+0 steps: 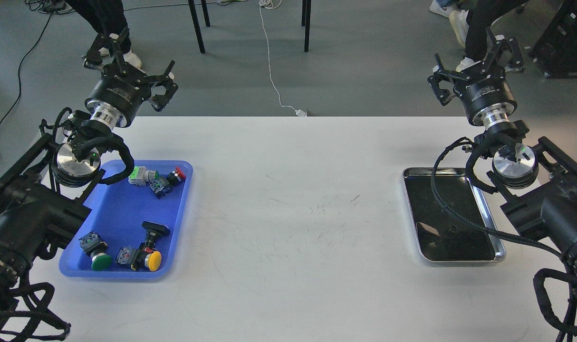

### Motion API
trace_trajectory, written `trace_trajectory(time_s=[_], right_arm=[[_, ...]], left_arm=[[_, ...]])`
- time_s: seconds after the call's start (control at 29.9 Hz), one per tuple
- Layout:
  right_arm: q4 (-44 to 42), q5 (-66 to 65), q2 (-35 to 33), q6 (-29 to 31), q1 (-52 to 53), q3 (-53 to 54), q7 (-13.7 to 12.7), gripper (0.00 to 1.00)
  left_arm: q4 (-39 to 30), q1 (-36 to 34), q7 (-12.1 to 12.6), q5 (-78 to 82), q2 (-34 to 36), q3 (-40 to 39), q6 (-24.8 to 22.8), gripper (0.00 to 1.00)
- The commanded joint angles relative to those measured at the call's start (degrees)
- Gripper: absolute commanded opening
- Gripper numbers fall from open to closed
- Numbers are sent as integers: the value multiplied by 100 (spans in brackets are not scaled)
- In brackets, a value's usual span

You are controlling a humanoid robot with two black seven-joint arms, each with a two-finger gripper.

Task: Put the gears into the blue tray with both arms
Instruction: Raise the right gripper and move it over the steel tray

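The blue tray point(109, 209) lies at the table's left and holds several push-button switches with green, yellow and red caps. No gear shows in it. On the dark bottom of the silver tray point(489, 218) at the right there is one tiny dark round speck, possibly a gear point(453, 230); it is too small to be sure. My left gripper point(134, 66) hangs raised beyond the blue tray's far end, fingers spread, nothing in it. My right gripper point(474, 61) is raised beyond the silver tray's far end, also spread and empty.
The left arm's cables hang over the blue tray's far left corner, and a right-arm cable crosses the silver tray. Bare white tabletop point(293, 209) lies between the trays. Chair legs, a white cable and people's feet are on the floor behind the table.
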Motion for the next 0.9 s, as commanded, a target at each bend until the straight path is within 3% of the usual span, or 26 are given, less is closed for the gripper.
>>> trace_trajectory(time_s=[0.0,0.2,0.4,0.64,0.87], right_arm=[[0,-8,0,6,5,-20,0,99],[35,-44,-122,76,31,-126,0,100],[79,-79,-693,76,505,-836,0,99],[70,-87,-1248,41,1910,-2936,17,99],[158,-201,-1310,76,3597,-5589,9,99]], left_arm=[[3,-7,-14,0,-25,0,49,98],[12,-7,-14,0,19,-9,49,98],[-14,-16,30,-8,221,-9,224,98],[-32,-121,13,44,581,97,111,98],[-32,-112,-23,9,695,18,-13,98]])
